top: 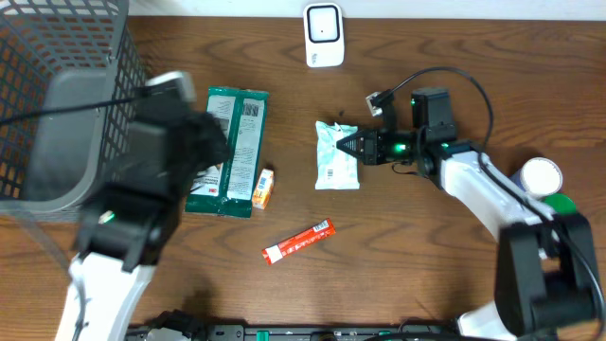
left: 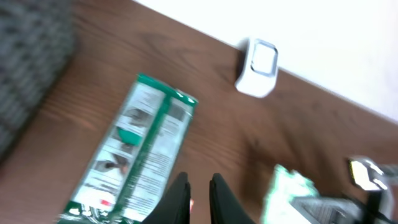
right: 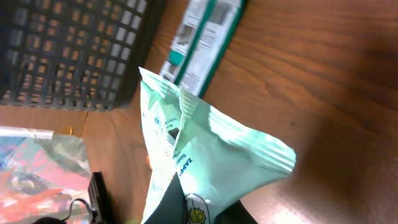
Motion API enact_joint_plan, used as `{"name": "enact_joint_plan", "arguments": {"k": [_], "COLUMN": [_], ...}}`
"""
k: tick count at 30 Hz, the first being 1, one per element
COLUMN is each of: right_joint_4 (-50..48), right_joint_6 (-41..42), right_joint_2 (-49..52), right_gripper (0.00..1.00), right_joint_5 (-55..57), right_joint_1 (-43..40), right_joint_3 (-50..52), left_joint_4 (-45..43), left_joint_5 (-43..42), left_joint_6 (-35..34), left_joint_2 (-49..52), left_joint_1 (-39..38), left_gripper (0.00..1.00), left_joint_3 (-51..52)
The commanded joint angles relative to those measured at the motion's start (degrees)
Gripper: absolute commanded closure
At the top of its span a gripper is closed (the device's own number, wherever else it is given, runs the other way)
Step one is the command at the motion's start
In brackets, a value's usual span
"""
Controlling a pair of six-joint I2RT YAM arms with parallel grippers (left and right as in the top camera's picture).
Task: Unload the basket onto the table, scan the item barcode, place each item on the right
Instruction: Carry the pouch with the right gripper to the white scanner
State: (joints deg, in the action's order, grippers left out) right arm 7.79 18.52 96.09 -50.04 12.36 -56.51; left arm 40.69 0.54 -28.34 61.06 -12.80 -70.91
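The item, a mint-green packet, lies right of the table's centre, and my right gripper is shut on its right edge. In the right wrist view the packet rises crumpled from between the dark fingers of the right gripper. I cannot make out a barcode on it. The white scanner stands at the back edge, apart from the packet, and also shows in the left wrist view as a white scanner. My left gripper hovers shut and empty beside a long green package.
The long green package lies left of centre with a small orange box against it. A red sachet lies nearer the front. A grey wire basket fills the back left. A white-capped bottle stands at the right.
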Motion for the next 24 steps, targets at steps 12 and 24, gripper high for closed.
{"name": "enact_joint_plan", "arguments": {"k": [12,24], "right_joint_4": [38.12,32.37], "right_joint_6": [-9.29,-19.04], "right_joint_2": [-11.82,-11.72], "right_gripper": [0.99,0.99], "right_joint_5": [42.86,60.92], "right_joint_1": [2.47,8.76], "right_joint_3": [-35.26,-40.19], "left_joint_4": [3.1,5.79], "left_joint_5": [-18.08,-17.88], "left_joint_6": [5.16,5.18], "left_joint_2": [8.13,17.31], "left_joint_1": [20.79,20.76], "left_gripper": [0.65,0.2], "left_joint_3": [-3.56,-3.32]}}
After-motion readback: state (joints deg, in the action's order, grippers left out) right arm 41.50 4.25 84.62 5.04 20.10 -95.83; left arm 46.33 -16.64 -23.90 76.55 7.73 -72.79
